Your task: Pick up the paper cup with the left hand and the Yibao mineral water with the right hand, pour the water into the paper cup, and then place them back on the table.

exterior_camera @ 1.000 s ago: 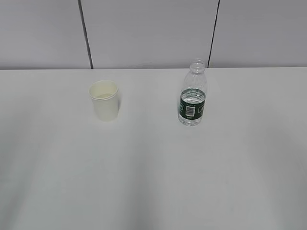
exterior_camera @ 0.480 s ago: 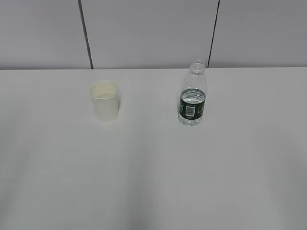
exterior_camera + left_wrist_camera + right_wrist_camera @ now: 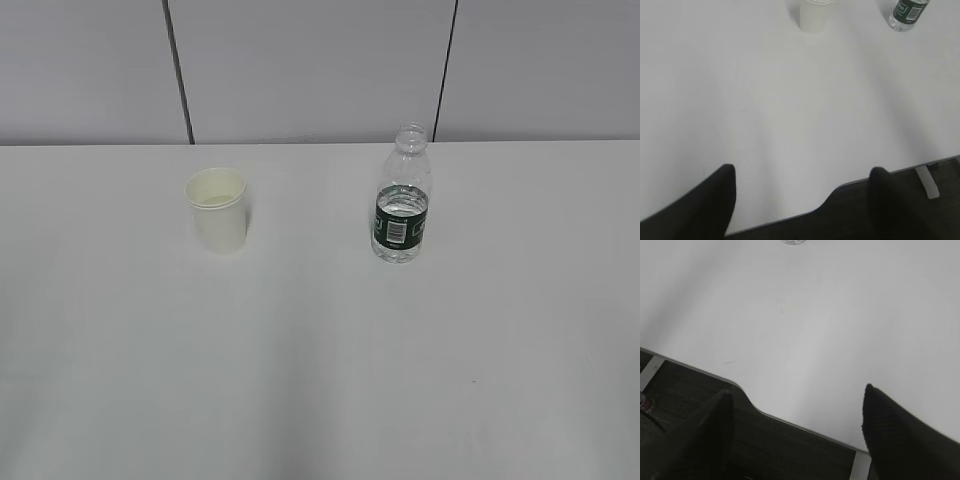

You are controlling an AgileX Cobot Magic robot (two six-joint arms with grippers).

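The paper cup (image 3: 217, 209) stands upright on the white table (image 3: 320, 360), left of centre. The Yibao mineral water (image 3: 402, 196), uncapped and partly filled, stands upright to its right. Neither arm shows in the exterior view. In the left wrist view my left gripper (image 3: 802, 175) is open and empty above the table's near edge, with the cup (image 3: 815, 14) and the bottle (image 3: 907, 12) far ahead at the top. In the right wrist view my right gripper (image 3: 797, 397) is open and empty over the near edge; only the bottle's base (image 3: 792, 242) shows at the top.
A grey panelled wall (image 3: 320, 70) rises behind the table. The table's near edge with a curved cut-out (image 3: 840, 192) and dark floor below shows in both wrist views.
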